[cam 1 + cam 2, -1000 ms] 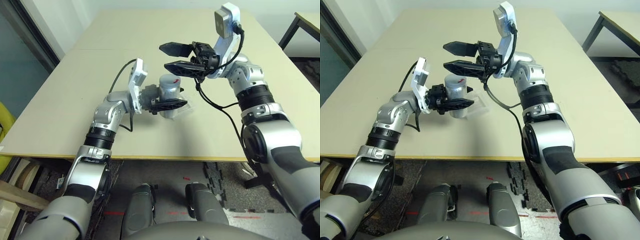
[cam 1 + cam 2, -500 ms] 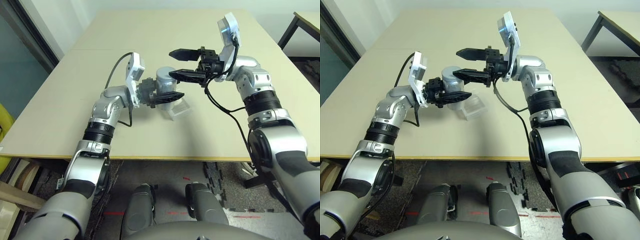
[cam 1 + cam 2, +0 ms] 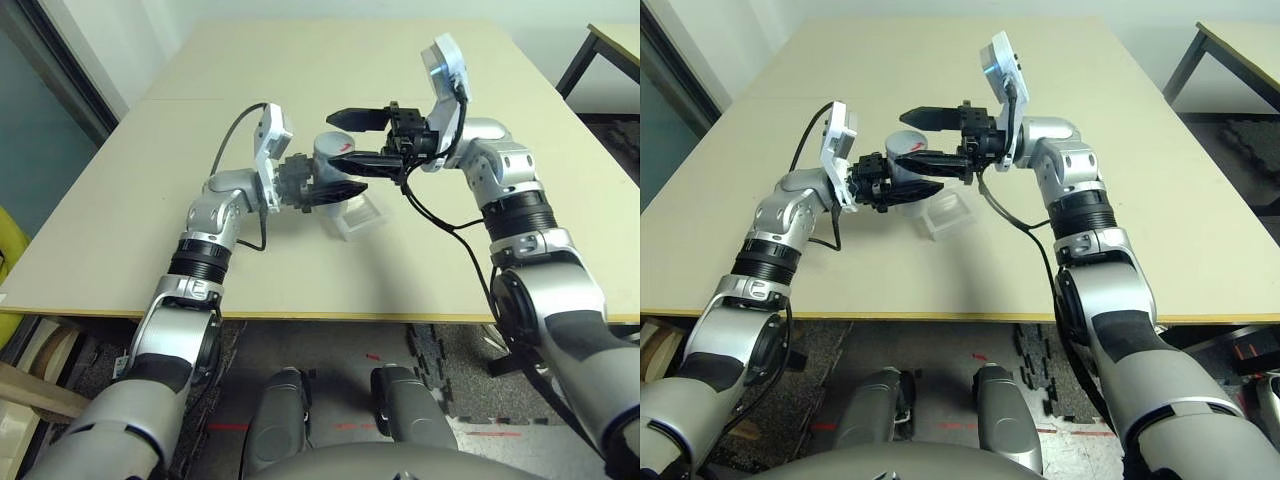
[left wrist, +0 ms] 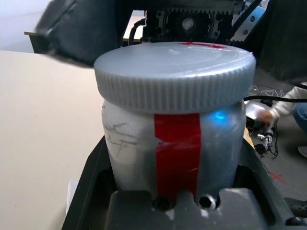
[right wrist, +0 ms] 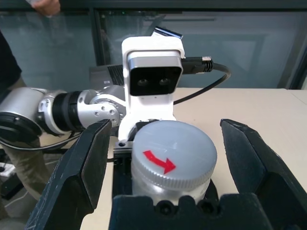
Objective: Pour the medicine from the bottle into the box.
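Two grippers, one capped bottle and one box at a table.
The left gripper (image 3: 921,178) is closed on the one bottle (image 4: 177,148), held upright; the right gripper (image 5: 165,158), its two fingers wide apart and holding nothing, flanks the bottle's single cap (image 5: 173,151). One clear box (image 3: 947,214) lies on the table (image 3: 1040,260) near the bottle.

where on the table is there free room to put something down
Free: the table beyond both claws, and the stretch between the clear box and the near edge. Crowded: around the bottle, with the left claw gripping it, the right claw open around its cap.
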Motion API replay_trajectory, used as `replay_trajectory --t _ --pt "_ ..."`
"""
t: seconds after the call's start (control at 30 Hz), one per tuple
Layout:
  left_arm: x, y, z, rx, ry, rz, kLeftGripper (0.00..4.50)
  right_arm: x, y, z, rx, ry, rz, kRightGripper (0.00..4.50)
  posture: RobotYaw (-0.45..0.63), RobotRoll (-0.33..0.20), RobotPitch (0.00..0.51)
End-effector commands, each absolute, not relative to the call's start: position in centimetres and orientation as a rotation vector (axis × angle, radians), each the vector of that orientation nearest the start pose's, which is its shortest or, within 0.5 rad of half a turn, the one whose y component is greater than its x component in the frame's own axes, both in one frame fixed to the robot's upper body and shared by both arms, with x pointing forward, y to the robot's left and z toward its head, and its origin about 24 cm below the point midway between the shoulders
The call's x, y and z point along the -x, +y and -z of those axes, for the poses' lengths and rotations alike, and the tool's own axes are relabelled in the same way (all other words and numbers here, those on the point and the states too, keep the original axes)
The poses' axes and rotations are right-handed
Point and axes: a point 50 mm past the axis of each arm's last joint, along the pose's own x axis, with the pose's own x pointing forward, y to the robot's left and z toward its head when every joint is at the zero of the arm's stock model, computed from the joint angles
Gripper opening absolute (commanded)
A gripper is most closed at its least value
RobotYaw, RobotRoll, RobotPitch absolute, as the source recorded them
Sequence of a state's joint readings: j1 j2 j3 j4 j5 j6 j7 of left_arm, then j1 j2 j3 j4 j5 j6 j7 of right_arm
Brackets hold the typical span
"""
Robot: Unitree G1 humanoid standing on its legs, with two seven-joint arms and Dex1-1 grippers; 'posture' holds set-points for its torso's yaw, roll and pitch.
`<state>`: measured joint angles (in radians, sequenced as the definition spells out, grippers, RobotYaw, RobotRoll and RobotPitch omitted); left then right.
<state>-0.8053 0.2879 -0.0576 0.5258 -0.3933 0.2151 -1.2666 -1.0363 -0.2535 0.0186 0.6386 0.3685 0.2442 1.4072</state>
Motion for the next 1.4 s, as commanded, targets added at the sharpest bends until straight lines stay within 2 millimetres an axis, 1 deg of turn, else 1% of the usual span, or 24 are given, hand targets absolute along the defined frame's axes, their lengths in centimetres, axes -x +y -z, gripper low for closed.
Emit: replay_trajectory --t 0.03,0.4,0.83,1.1,1.4 --pt "-34.5 10.8 -16.0 0.011 -0.065 1.410 2.64 -36.0 -8.8 -21.4 0.046 -0.142 -1.554 4.50 -0.16 0.000 0.081" --pt "-34.4 10.8 -15.9 0.016 -0.063 1.415 2.64 -36.6 -8.9 -21.4 0.034 -0.125 -1.516 4.50 -0.16 0.000 0.082" --pt "-34.3 10.9 -16.0 0.023 -0.065 1.421 2.64 -37.0 -9.7 -21.2 -0.012 -0.101 -1.477 4.50 -0.17 0.000 0.083" --pt "-34.2 11.2 -16.1 0.028 -0.071 1.423 2.64 -37.7 -11.3 -21.1 0.009 -0.076 -1.411 4.50 -0.16 0.000 0.078" --pt "-34.0 11.3 -16.1 0.033 -0.071 1.420 2.64 -38.2 -14.1 -20.8 0.015 -0.047 -1.324 4.50 -0.15 0.000 0.075"
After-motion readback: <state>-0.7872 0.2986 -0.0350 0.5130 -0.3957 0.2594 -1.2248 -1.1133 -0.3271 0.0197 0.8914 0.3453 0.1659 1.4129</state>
